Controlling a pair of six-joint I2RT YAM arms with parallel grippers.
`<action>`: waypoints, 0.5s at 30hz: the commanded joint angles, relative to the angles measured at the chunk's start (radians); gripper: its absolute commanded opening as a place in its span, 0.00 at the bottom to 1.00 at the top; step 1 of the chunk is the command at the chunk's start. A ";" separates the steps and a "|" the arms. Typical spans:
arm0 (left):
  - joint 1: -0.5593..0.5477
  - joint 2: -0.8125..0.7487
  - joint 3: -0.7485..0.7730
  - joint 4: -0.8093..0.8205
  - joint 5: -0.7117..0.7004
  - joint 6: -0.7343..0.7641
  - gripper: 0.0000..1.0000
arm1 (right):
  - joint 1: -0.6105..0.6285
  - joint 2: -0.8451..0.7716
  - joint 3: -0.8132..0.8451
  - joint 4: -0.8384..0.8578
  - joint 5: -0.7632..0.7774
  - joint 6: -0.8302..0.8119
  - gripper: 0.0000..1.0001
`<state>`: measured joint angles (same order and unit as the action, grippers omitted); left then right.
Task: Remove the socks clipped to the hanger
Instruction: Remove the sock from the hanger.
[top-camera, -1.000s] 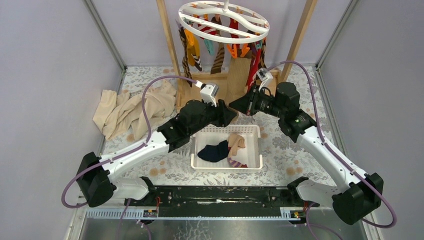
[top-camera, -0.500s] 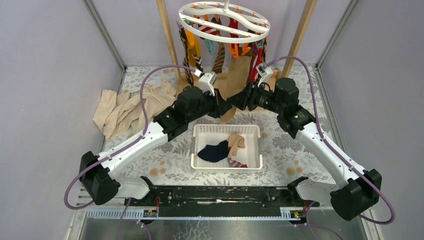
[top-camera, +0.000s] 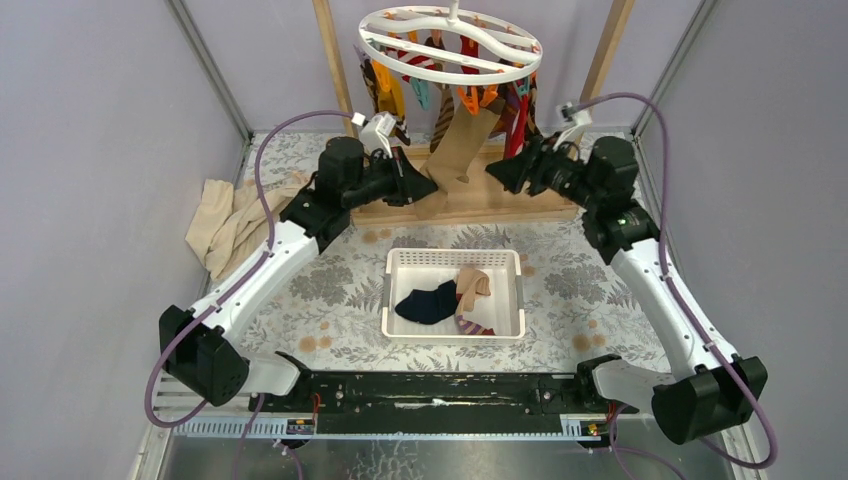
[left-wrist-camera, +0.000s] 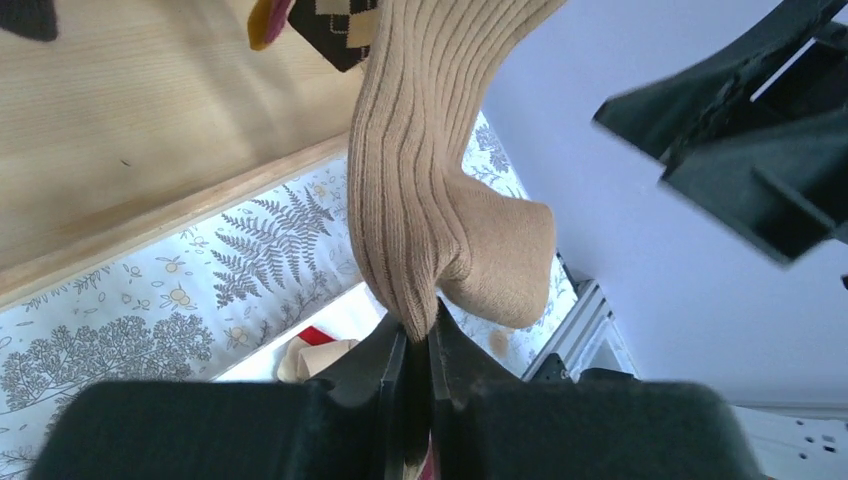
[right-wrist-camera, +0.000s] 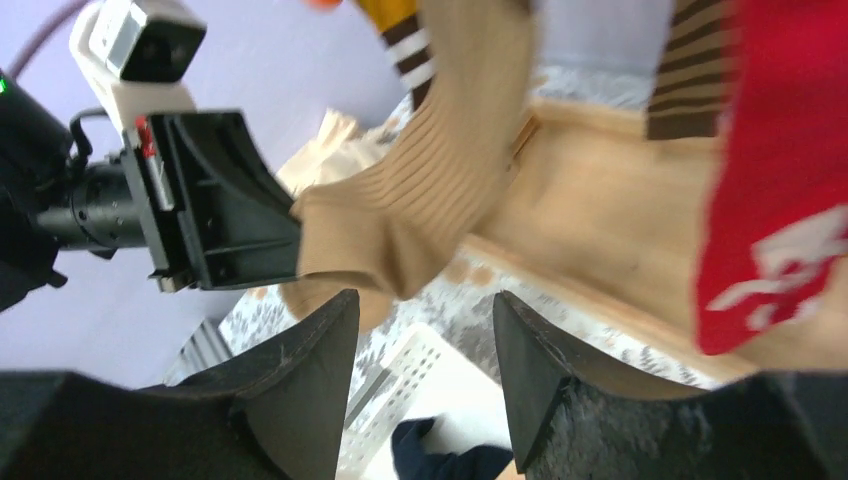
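The white round hanger (top-camera: 450, 40) hangs at the back with several socks clipped under it, among them a mustard one (top-camera: 388, 90) and a red one (top-camera: 515, 125). A tan ribbed sock (top-camera: 458, 145) dangles from it, and my left gripper (top-camera: 430, 188) is shut on its lower end. The left wrist view shows the tan sock (left-wrist-camera: 420, 200) pinched between the closed jaws of the left gripper (left-wrist-camera: 418, 335). My right gripper (top-camera: 493, 171) stands open to the sock's right, holding nothing. In the right wrist view the right gripper (right-wrist-camera: 425, 305) gapes below the tan sock (right-wrist-camera: 440, 170), with the red sock (right-wrist-camera: 780, 180) beside it.
A white basket (top-camera: 400, 262) in the middle of the table holds a navy sock (top-camera: 425, 303) and two others. A large beige cloth (top-camera: 235, 220) lies at the left. The wooden rack's posts (top-camera: 335, 70) and base board (top-camera: 500, 200) stand behind the grippers.
Both arms rose and moved back toward the hanger. The left gripper shut on the tan sock and drew it left. The right gripper opened and pulled away to the right.
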<state>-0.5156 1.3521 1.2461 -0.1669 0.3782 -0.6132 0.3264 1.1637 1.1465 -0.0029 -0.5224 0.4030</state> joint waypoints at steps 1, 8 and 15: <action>0.062 0.005 0.029 0.044 0.166 -0.082 0.15 | -0.112 -0.017 0.021 0.216 -0.097 0.055 0.59; 0.143 0.016 0.037 0.063 0.315 -0.178 0.18 | -0.198 0.072 0.039 0.522 -0.238 0.166 0.61; 0.199 0.034 0.031 0.126 0.452 -0.301 0.19 | -0.206 0.186 0.136 0.662 -0.323 0.208 0.62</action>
<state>-0.3450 1.3720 1.2488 -0.1459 0.6983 -0.8150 0.1230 1.3220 1.1896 0.4889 -0.7578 0.5747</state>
